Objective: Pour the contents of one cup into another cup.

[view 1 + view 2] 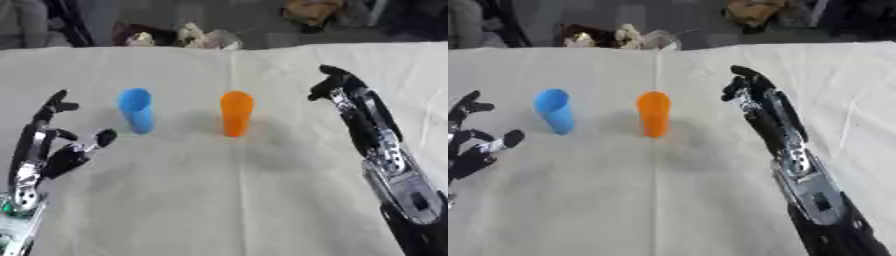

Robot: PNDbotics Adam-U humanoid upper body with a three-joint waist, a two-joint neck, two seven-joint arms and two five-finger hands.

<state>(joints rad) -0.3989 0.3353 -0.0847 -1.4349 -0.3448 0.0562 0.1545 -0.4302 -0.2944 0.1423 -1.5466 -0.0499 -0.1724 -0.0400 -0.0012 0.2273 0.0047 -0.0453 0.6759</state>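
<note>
A blue cup (136, 110) stands upright on the white cloth, left of centre. Beside it, to the right, an orange cup (236, 113) stands upright too; their insides are partly visible to me. My left hand (52, 147) is low at the left, left of the blue cup and apart from it, fingers spread and holding nothing. My right hand (337, 85) reaches in from the right, a short way right of the orange cup, its fingers bent slightly forward, touching nothing.
The white cloth (219, 200) covers the whole table, with a crease running up the middle. Beyond the far edge lie dark clutter and some pale objects (188, 36). Bare cloth lies in front of both cups.
</note>
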